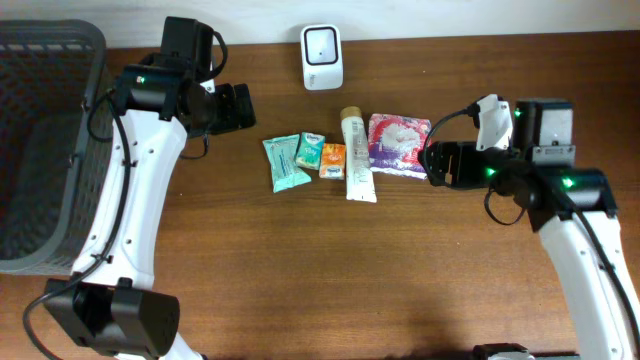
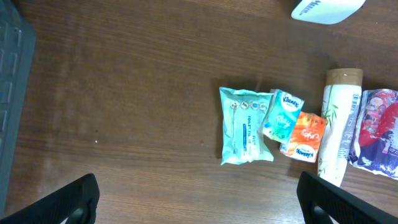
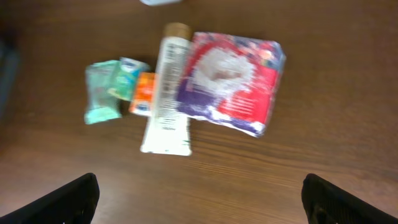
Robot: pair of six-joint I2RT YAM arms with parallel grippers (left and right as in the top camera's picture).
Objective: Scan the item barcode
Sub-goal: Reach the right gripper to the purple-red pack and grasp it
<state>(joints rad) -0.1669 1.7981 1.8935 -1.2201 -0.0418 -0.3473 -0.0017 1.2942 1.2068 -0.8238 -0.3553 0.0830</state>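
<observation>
Left gripper (image 1: 238, 107): is hanging over the table's far left side, fingers spread wide, gripping nothing.
Right gripper (image 1: 437, 163): is hovering just beside the pink packet (image 1: 398, 143), jaws wide apart, empty.
Items: teal wipes pack (image 1: 285, 162), Kleenex pack (image 1: 311, 150), orange pack (image 1: 333, 160), white tube (image 1: 356, 157) and the pink packet are lying in a row mid-table.
Scanner (image 1: 322, 56): is standing at the far edge.
Basket (image 1: 45, 45): is sitting at the left edge.

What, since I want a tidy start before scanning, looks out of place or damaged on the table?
Nothing looks spilled or damaged. The five items lie crowded in one row: the small tissue pack sits tilted, overlapping the teal wipes pack, with the orange pack tucked against it, and the purple bag touches the tube.
</observation>
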